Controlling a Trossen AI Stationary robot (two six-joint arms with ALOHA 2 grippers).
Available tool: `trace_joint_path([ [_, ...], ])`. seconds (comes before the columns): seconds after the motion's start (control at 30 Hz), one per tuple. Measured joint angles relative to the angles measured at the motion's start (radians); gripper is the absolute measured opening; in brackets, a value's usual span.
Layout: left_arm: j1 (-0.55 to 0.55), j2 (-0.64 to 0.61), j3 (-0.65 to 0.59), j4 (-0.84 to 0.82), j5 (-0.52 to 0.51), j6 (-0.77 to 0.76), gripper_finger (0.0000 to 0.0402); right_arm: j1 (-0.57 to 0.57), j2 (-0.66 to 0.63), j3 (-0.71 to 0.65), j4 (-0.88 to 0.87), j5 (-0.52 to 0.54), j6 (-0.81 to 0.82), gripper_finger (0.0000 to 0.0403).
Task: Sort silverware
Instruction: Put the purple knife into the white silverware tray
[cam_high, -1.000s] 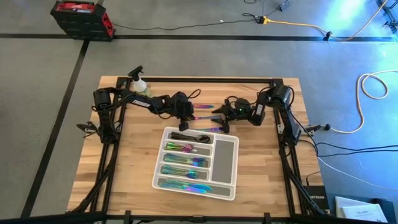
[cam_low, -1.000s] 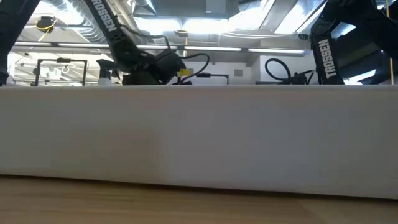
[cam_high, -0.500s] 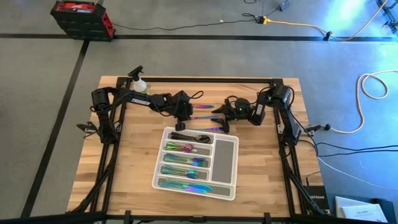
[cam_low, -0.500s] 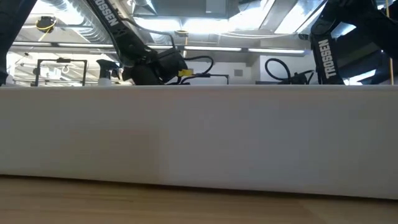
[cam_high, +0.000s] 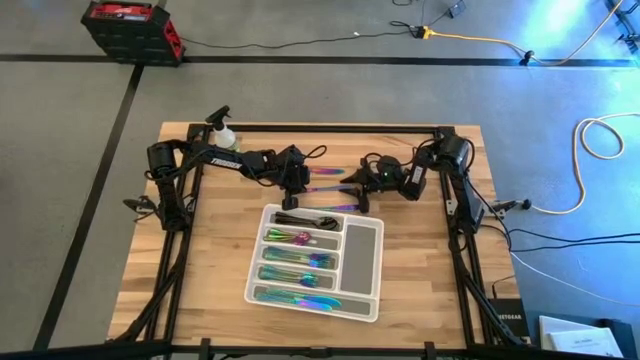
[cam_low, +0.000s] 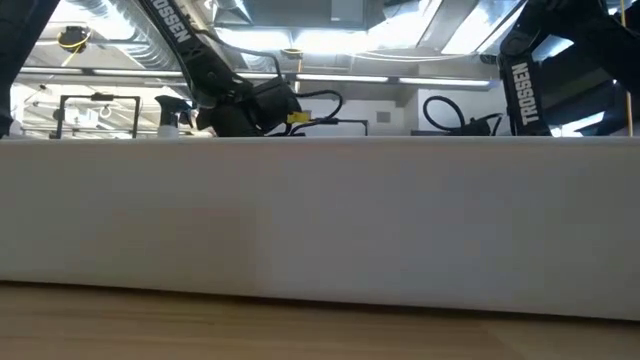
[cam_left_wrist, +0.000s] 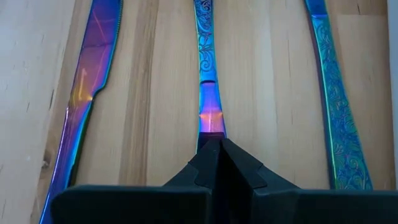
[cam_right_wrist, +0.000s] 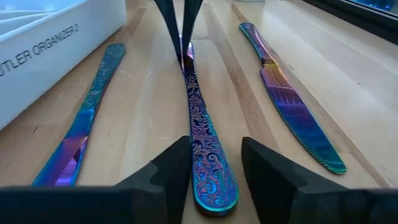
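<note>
High view: both arms reach in over the far half of the worktop (cam_high: 420, 290), meeting above three loose iridescent pieces between the tray's (cam_high: 362, 248) far rim and the far edge

Left wrist view: the left gripper (cam_left_wrist: 219, 147) is pinched closed on one end of the middle piece (cam_left_wrist: 208, 74), a knife (cam_left_wrist: 84, 93) beside it

Right wrist view: the right gripper (cam_right_wrist: 214, 165) straddles that piece's patterned handle, fingers (cam_right_wrist: 173, 163) parted, not clamped
</note>
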Motion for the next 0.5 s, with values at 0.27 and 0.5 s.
trace_joint_path([
  [0.27,0.001,0.0,0.0,0.004,-0.004,-0.003,0.0,0.0,0.0,0.0,-0.008,-0.022,-0.024,0.0063],
  [0.5,-0.001,-0.037,0.012,0.019,-0.007,-0.018,0.0,0.001,0.0,-0.001,0.007,-0.013,-0.006,0.0066],
])
